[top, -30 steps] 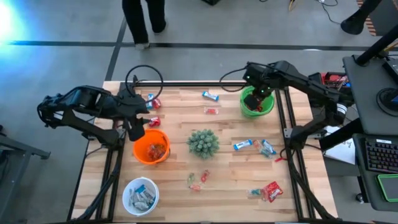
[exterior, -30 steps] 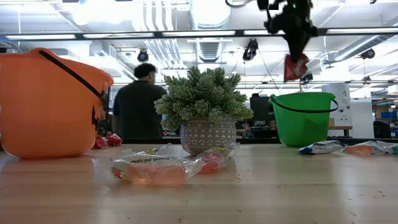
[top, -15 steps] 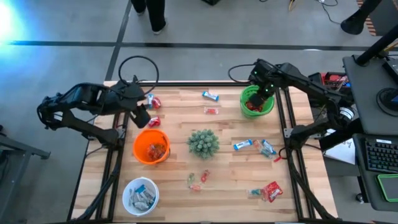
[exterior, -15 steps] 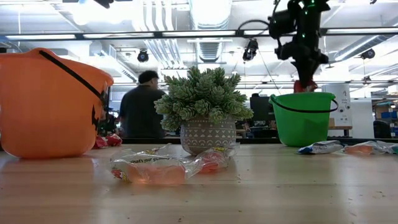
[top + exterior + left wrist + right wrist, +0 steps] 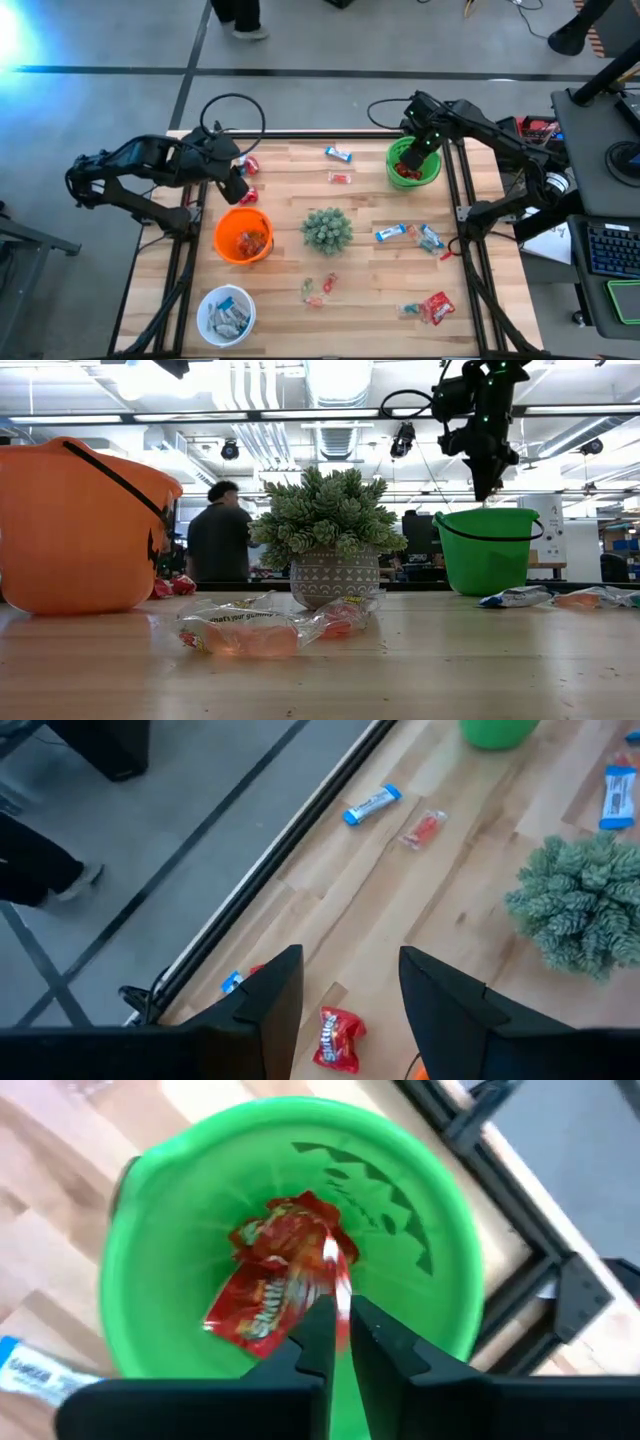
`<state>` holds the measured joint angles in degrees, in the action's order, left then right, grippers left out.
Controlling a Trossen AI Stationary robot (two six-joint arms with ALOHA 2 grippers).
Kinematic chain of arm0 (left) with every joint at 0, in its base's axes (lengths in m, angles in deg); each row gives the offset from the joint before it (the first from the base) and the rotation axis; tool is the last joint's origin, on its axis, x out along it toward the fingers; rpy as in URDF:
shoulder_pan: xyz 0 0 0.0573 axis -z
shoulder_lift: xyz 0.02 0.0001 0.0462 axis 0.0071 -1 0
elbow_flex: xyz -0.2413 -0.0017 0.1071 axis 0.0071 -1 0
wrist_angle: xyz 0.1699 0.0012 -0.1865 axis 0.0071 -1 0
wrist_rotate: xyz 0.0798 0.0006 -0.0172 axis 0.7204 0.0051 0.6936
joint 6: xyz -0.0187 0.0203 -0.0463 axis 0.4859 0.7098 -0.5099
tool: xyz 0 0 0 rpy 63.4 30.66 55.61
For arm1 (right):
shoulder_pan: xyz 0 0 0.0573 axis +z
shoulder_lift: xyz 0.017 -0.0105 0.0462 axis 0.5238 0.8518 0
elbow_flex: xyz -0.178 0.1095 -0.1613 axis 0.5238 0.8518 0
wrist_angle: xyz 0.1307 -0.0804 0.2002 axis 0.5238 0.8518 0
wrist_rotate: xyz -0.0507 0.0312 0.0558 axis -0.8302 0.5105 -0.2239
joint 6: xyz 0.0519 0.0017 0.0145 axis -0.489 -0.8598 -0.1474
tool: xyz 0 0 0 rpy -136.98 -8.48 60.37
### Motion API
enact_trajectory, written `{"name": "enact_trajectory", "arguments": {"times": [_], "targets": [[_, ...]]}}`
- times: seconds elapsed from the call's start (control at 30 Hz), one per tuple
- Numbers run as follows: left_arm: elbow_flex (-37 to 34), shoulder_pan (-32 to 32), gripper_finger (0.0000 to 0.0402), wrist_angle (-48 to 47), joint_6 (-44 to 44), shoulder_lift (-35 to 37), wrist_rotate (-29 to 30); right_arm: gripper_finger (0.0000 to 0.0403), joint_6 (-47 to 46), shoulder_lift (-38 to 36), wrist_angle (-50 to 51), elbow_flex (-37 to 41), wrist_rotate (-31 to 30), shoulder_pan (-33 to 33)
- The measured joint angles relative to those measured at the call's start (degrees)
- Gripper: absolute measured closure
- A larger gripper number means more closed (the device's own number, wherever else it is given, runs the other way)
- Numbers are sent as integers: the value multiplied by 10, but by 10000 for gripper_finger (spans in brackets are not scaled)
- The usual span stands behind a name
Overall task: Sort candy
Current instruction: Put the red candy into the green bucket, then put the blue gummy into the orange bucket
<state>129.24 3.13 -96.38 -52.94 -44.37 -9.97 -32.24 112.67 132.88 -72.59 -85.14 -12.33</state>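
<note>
Counter (image 5: 370, 300) first: it is wide, and candy is spread all over it, so there is lots left to sort.

The green bucket (image 5: 150, 1210) sits at the upper right of the high view. The right tool (image 5: 343, 1302) hangs right over it. A red packet (image 5: 270, 1290) lies inside the bucket, just under the tool's tip. I cannot tell if the tool has let go of it or is pinching a corner of the wrapper. If a corner is caught, the packet could ride up when the arm lifts and fall out on the counter. The tool could also bump the rim and tip the bucket.

The orange bucket (image 5: 222, 232) is at the middle left, with candy in it. The left tool (image 5: 350, 970) hangs above and just beside it, partly open with nothing in it. Below it lies another red packet (image 5: 338, 1040), near the upper left edge of the counter. A push from the side could slide that packet off the edge to the floor. The arm could also knock the orange bucket as it goes down.

The spiky plant (image 5: 326, 229) stands in the middle. An arm that reaches across could hit it.

The blue-and-white bars (image 5: 391, 233) lie right of the plant, and the tiny pieces (image 5: 318, 290) below it. They are thin and flat, so a tool may slip off them or grab two at once.
</note>
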Motion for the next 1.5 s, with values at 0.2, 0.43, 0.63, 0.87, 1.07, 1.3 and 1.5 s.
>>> {"name": "enact_trajectory", "arguments": {"times": [0.2,0.43,0.63,0.87,1.07,1.3,1.5], "targets": [[0,0,233,0,-2,-14,-15,331,4,0,0,0,-2,0],[0,0,203,-12,22,-11,-15,297,-27,-14,17,-5,-20,0],[1,0,201,-42,29,7,-15,269,-94,-16,127,-70,11,6],[1,0,210,-52,59,36,-31,263,-128,-40,181,-91,136,22],[1,0,211,-54,87,65,-46,273,-193,-86,195,-68,159,66],[1,0,211,-53,89,91,-90,275,-286,-143,182,4,141,126],[1,0,211,-53,91,100,-115,265,-317,-159,177,77,125,176]]}}
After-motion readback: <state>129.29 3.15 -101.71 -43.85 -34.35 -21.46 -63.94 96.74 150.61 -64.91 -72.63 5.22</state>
